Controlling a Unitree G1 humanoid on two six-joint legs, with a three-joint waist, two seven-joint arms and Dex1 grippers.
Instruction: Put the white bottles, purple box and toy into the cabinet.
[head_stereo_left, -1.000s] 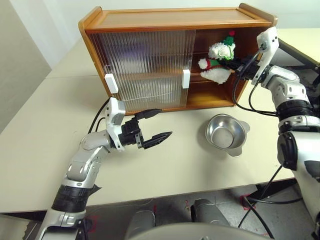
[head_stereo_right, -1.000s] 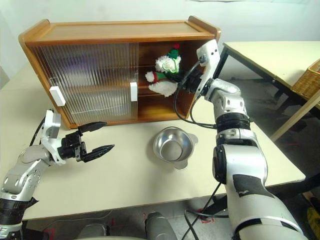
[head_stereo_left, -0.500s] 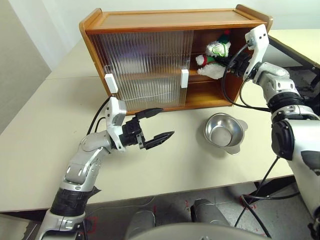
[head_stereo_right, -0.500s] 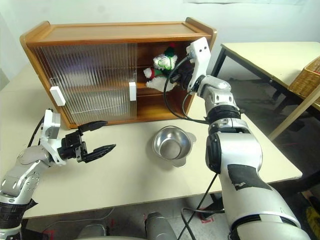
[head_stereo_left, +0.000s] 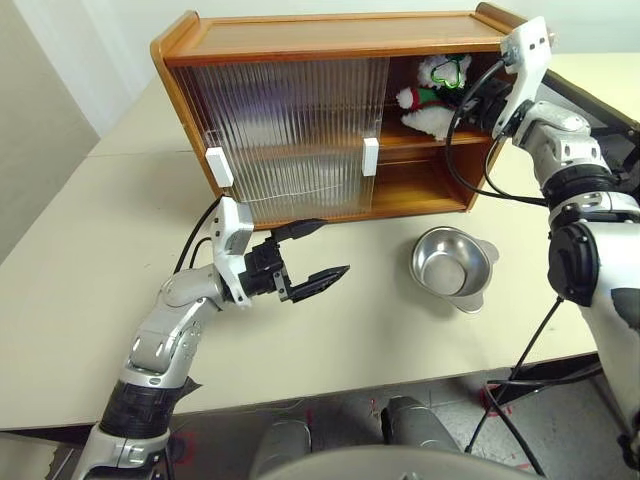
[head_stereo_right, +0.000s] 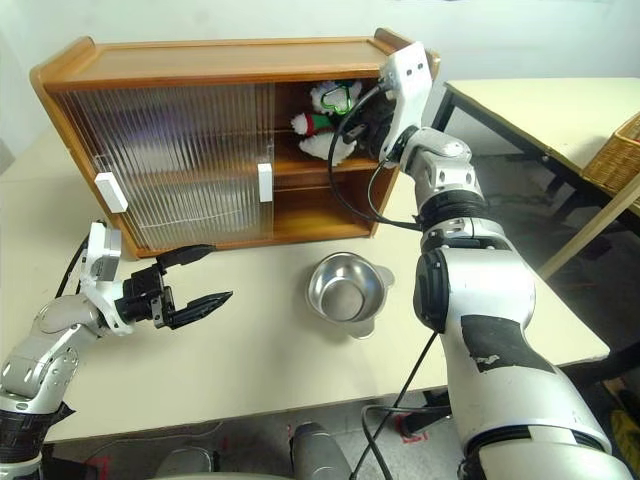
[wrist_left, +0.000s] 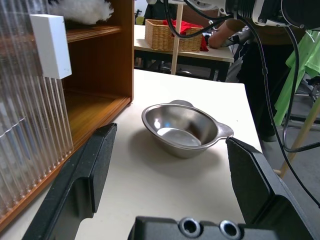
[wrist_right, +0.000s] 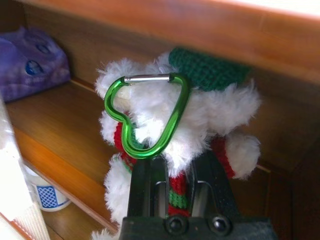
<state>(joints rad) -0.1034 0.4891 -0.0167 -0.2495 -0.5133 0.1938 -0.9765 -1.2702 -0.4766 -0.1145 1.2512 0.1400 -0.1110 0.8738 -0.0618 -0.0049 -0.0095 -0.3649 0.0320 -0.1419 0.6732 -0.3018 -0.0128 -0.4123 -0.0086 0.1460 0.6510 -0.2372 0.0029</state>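
Observation:
The cabinet (head_stereo_left: 330, 35) stands at the back of the table with its right side open. My right gripper (head_stereo_left: 464, 103) reaches into the upper shelf there, shut on the toy (head_stereo_left: 432, 95), a fluffy white figure with red and green trim and a green clip (wrist_right: 145, 115). In the right wrist view the purple box (wrist_right: 30, 62) lies further along the same upper shelf, and one white bottle (wrist_right: 47, 195) stands on the shelf below. My left gripper (head_stereo_left: 333, 248) hovers open and empty over the table in front of the ribbed doors (head_stereo_left: 290, 130).
A steel bowl (head_stereo_left: 452, 265) sits on the table in front of the cabinet's open side. A second table (head_stereo_right: 540, 105) stands to the right with a wicker basket (head_stereo_right: 615, 155) on it. A person (wrist_left: 260, 75) stands beside it.
My right gripper has risen and moved deeper into the upper shelf with the toy. The left gripper has stayed in place, open.

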